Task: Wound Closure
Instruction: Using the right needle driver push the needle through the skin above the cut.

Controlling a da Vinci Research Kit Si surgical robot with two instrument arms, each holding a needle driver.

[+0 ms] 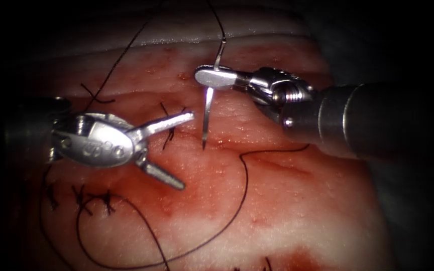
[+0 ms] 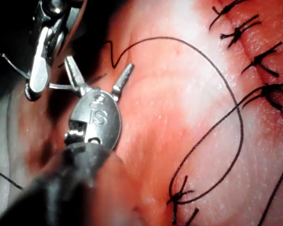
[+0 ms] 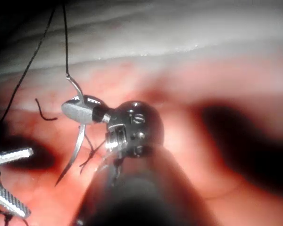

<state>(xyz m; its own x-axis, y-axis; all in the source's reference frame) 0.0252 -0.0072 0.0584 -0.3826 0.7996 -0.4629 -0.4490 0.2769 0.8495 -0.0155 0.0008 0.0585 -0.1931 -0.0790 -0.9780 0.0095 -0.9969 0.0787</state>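
The needle (image 1: pixel 208 113) hangs in the right tool (image 1: pixel 216 78), gripped near its thread end, about a third along the curve. Its point aims down at the tissue (image 1: pixel 287 200) and sits just above or barely on the surface; I cannot tell whether it touches, but it is not buried. The thread (image 1: pixel 244 190) runs up from the needle's tail and also loops widely across the tissue below. The left tool (image 1: pixel 182 150) sits just left of the needle, its 2 jaws spread wide and holding nothing, near a finished stitch (image 1: pixel 169 131). More knotted stitches (image 1: pixel 81 198) lie lower left. I judge the needle is being set for another bite; that calls for a steady point and a firm grip.
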